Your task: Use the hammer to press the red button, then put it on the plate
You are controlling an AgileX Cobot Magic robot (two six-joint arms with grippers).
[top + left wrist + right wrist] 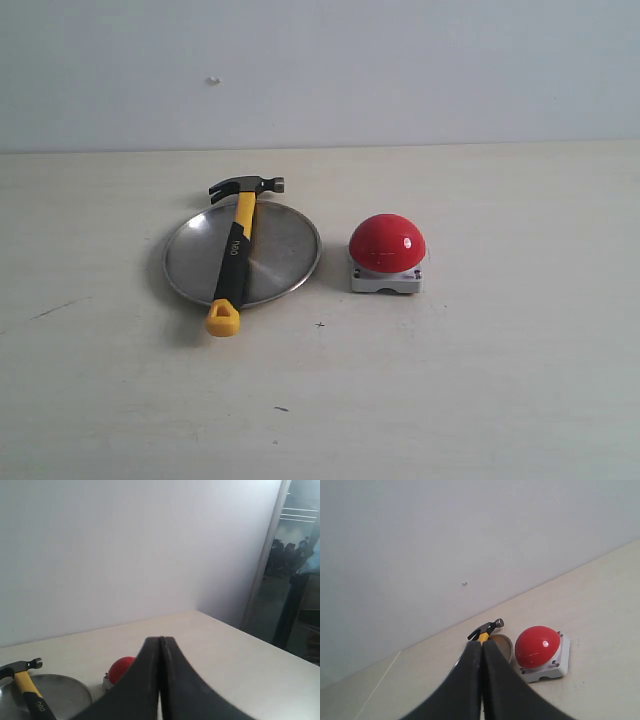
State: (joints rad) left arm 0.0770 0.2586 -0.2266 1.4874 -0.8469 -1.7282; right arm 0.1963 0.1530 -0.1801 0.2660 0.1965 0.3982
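Observation:
The hammer (238,245) lies across the silver plate (282,255), dark head past the far rim, yellow handle end over the near rim. The red button (387,242) on its grey base stands just right of the plate. Neither arm shows in the exterior view. The left gripper (161,641) is shut with nothing in it, well back from the hammer (27,687), the plate (65,692) and the red button (120,669). Also shut and empty, the right gripper (481,644) hides most of the plate (503,647); the hammer head (487,628) and red button (537,646) lie beyond it.
The pale table (500,380) runs back to a plain white wall (400,70). In the left wrist view the table's edge (250,635) shows, with a dark doorway beyond it.

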